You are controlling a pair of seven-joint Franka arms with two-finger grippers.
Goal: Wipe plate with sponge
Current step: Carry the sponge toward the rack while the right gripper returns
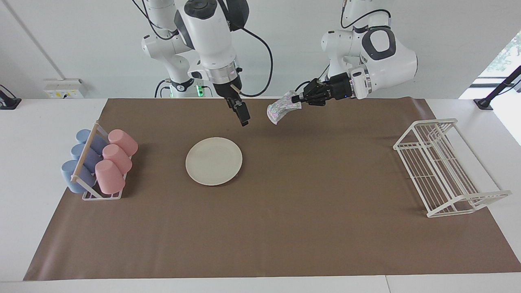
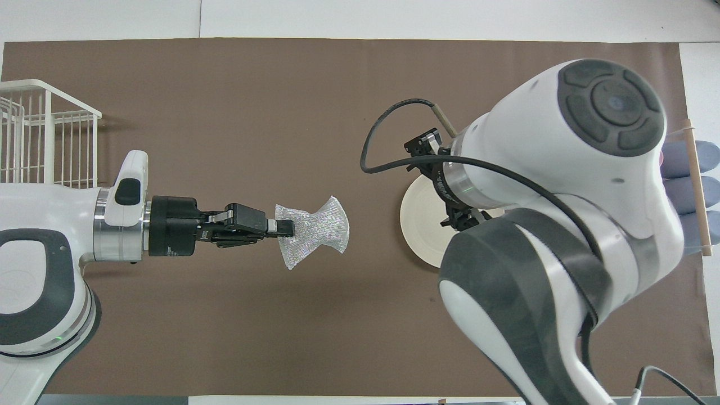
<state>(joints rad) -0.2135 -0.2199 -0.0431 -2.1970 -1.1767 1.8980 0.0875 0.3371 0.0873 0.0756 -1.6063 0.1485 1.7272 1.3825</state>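
We see the left gripper, raised above the brown mat about midway between the mat's robot-side edge and its far edge, clenched on one corner of the sponge; the silvery mesh wad hangs free from its fingertips, touching nothing else. The right gripper hangs in the air beside the sponge, apart from it, with nothing in it; its jaws stand wide apart. The plate lies flat and bare on the mat, toward the right arm's end, and the right gripper hangs above the plate's side away from the robots. A holder of pink and blue cups stands at the mat's edge on that same end; a white wire rack stands at the mat's edge on the left arm's end.
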